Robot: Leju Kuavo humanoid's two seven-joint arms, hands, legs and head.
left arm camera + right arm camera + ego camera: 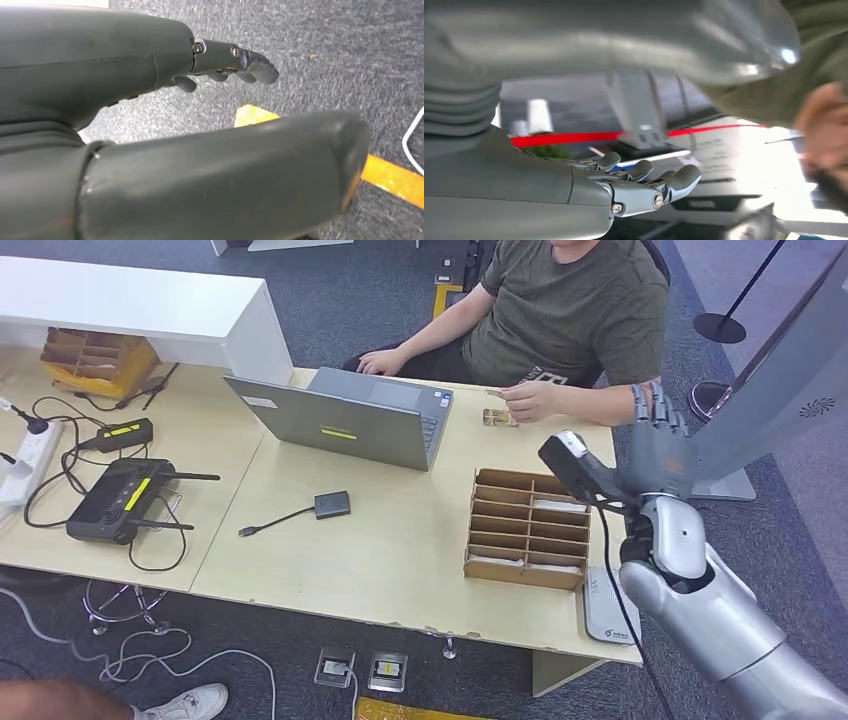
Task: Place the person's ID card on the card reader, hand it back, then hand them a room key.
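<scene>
The small pale ID card (497,392) is pinched in the person's hand (532,400) over the far edge of the light wooden desk (400,550). My right hand (655,445) is raised just beside it, fingers apart, holding nothing. My left hand (150,125) hangs above grey carpet (325,55), fingers apart and empty. The slotted cardboard organizer (527,528) sits near my right hand.

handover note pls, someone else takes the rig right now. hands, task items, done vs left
Right hand: raised near the person's hand, fingers apart, empty.
Left hand: hanging over the floor, holding nothing.
Card: with the person, at their fingertips above the table.
Wooden slot box: on the table by the right arm.
Card reader: can't pick it out for certain.
Done: nothing visible. Left: all steps.
</scene>
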